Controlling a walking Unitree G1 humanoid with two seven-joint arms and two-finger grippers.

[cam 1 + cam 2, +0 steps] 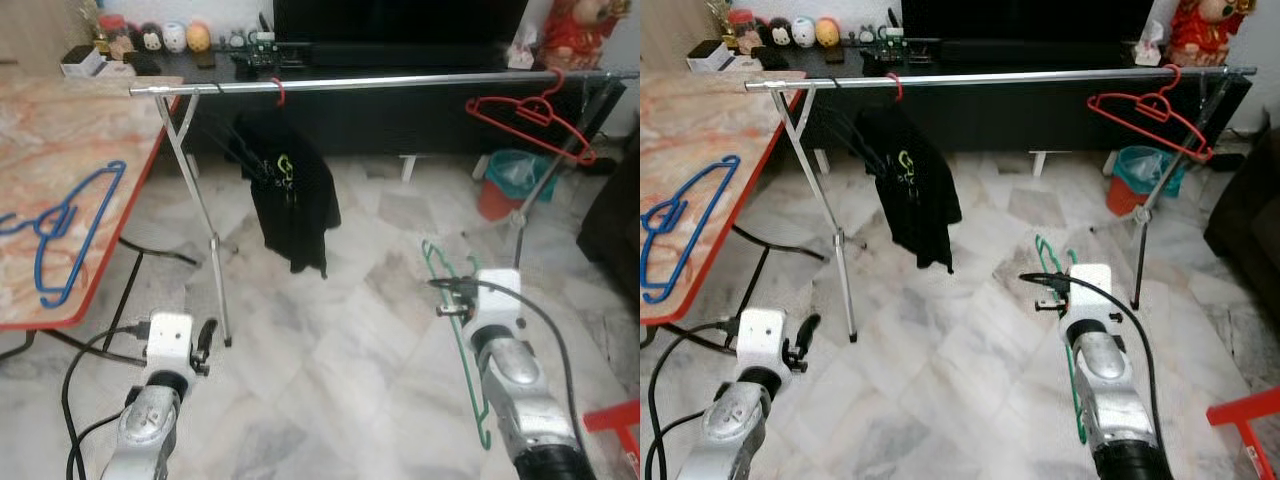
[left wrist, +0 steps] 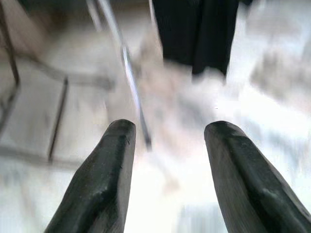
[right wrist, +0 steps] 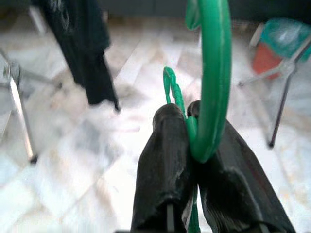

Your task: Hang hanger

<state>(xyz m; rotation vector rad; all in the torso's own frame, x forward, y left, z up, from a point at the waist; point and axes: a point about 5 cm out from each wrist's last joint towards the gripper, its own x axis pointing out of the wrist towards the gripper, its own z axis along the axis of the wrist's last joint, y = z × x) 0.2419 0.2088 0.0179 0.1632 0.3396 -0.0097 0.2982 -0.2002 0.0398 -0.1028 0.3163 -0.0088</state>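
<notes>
My right gripper [image 1: 450, 290] is shut on a green hanger [image 1: 465, 350], held low over the marble floor with its hook [image 1: 432, 256] pointing up; in the right wrist view the green hanger [image 3: 214, 87] sits pinched between the black fingers [image 3: 165, 160]. Ahead stands a silver clothes rail [image 1: 400, 82] on crossed legs. A red hanger [image 1: 530, 118] hangs near its right end, and a black T-shirt [image 1: 290, 195] hangs on a red hook toward the left. My left gripper [image 1: 205, 340] is low at the left, open with nothing in it, its fingers [image 2: 102, 179] apart.
A marble-topped table [image 1: 60, 150] with a red edge stands at the left, with a blue hanger [image 1: 70, 225] on it. A dark TV cabinet [image 1: 400, 110] sits behind the rail. An orange bin [image 1: 505, 185] with a teal bag stands at the right. The table's dark metal legs stand on the floor at left.
</notes>
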